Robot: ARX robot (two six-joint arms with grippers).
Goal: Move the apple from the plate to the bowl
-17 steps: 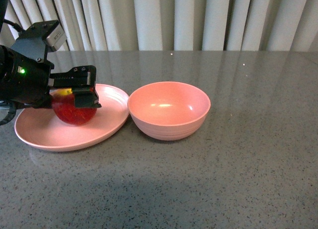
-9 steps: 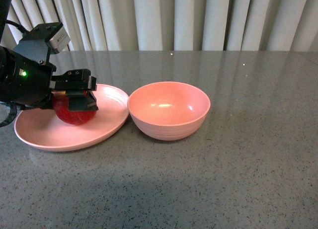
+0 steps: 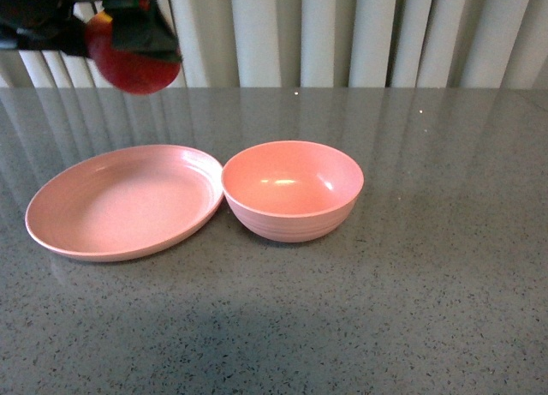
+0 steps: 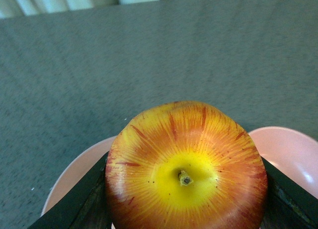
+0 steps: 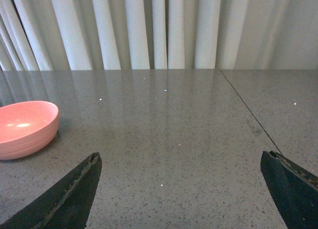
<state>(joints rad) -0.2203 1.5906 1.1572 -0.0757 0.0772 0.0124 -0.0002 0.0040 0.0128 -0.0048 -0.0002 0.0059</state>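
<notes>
Hanging, seemingly gripped, one apple point(image 3: 130, 65); below, one plate point(image 3: 120, 208), one bowl point(image 3: 291, 189).

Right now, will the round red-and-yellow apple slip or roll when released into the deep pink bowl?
The glossy red apple could slip in the left gripper. Round, it likely rolls, but the deep pink bowl should contain it.

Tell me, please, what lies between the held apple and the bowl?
Nothing: in the front view only open air separates the apple, held by the left end effector, from the bowl.

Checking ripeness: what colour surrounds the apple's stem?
Yellow, and the apple streaks to red outward; clearest in left wrist view.
</notes>
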